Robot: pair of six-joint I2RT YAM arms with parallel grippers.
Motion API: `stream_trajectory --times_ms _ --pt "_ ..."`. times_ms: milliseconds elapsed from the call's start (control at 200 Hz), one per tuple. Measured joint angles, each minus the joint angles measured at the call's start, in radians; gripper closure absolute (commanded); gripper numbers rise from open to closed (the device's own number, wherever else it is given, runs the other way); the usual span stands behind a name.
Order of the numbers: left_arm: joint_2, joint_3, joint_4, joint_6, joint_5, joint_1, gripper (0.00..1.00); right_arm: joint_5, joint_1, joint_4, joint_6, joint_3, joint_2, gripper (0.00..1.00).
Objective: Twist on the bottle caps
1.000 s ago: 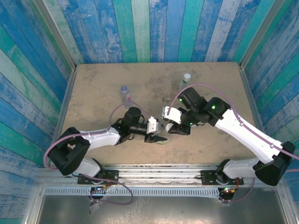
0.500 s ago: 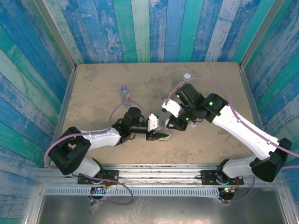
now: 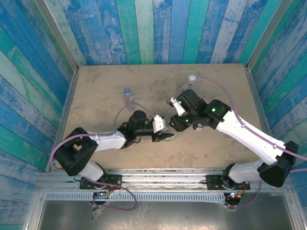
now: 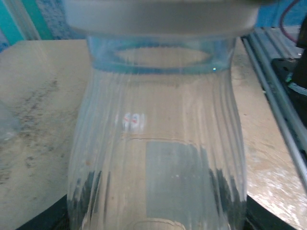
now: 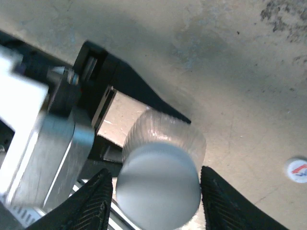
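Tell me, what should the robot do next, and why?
Probably close the right claw on the white cap and twist it tighter: the cap sits on the bottle that the left claw grips, and the right claw stands open around it.

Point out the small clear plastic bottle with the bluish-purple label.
In the top view the purple-labelled bottle stands left of centre on the table, beyond the left arm.

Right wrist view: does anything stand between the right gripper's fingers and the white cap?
Nothing visible does. The fingers of the right gripper flank the white cap on both sides with slim gaps; the cap sits on the bottle that the left gripper holds.
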Motion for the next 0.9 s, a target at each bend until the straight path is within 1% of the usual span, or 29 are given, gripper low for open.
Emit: stream_trajectory --times_ms 110,190,255,336,421,526,696,761,862,902 --pt "0.000 0.000 0.032 -0.026 -0.005 0.010 0.44 0.013 -0.002 0.031 -0.052 -0.016 -0.069 0.34" --pt "0.000 -0.007 0.074 -0.060 0.031 0.023 0.44 0.010 -0.002 0.097 -0.130 -0.072 -0.162 0.31" --pt "0.000 -0.013 0.108 -0.087 0.077 0.039 0.44 -0.001 -0.003 0.179 -0.195 -0.150 -0.256 0.27" --pt "0.000 -0.013 0.136 -0.112 0.131 0.055 0.43 -0.039 -0.002 0.311 -0.270 -0.273 -0.367 0.26" --pt "0.000 -0.013 0.154 -0.123 0.180 0.060 0.43 -0.080 -0.002 0.425 -0.323 -0.381 -0.440 0.25" --pt "0.000 -0.013 0.157 -0.123 0.222 0.060 0.43 -0.119 -0.002 0.499 -0.356 -0.426 -0.441 0.25" --pt "0.000 -0.013 0.153 -0.117 0.253 0.060 0.43 -0.144 -0.002 0.552 -0.369 -0.428 -0.385 0.33" --pt "0.000 -0.013 0.152 -0.117 0.260 0.060 0.43 -0.145 -0.002 0.563 -0.367 -0.430 -0.366 0.34" --pt "0.000 -0.013 0.142 -0.115 0.265 0.060 0.43 -0.144 -0.002 0.571 -0.363 -0.430 -0.338 0.41" --pt "0.000 -0.013 0.134 -0.113 0.266 0.060 0.43 -0.143 -0.002 0.575 -0.361 -0.430 -0.327 0.46"
